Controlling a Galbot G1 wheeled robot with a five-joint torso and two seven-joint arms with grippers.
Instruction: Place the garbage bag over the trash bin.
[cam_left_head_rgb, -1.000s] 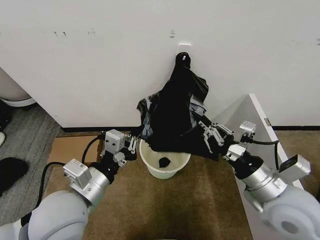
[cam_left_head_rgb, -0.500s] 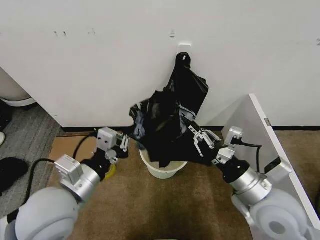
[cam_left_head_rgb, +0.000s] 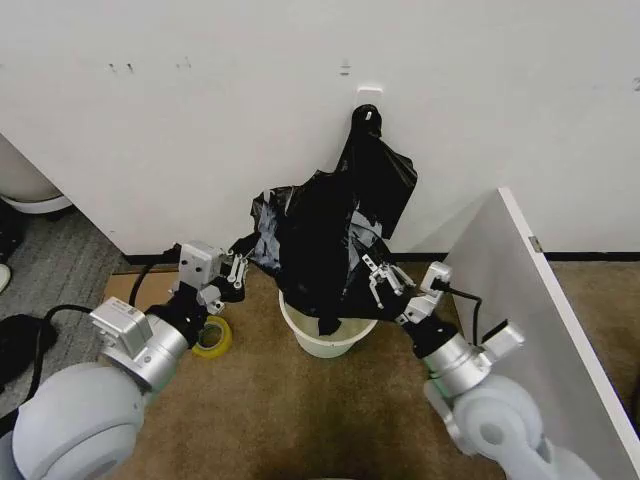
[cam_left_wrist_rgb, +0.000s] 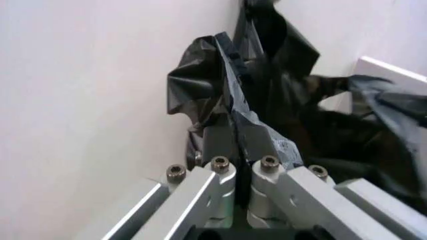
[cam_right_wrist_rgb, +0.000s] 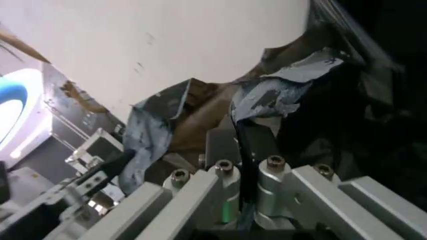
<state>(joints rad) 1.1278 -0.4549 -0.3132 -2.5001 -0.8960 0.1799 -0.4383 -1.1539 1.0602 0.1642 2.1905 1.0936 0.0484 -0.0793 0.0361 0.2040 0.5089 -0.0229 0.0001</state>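
Garbage bag (cam_left_head_rgb: 330, 240) spread above trash bin (cam_left_head_rgb: 325, 330), pinched at opposite edges by left gripper (cam_left_head_rgb: 236, 270) and right gripper (cam_left_head_rgb: 380, 279), clamped jaws confirmed in wrist views; left gripper now slightly higher, right gripper lower, yellow tape roll (cam_left_head_rgb: 212, 338) uncovered.

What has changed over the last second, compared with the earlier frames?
Both end effectors, left and right, moved left, the left one also toward the wall and the right one down, keeping their grip on the bag; it bunched up over the bin. A tape roll was uncovered. The bin stayed put.
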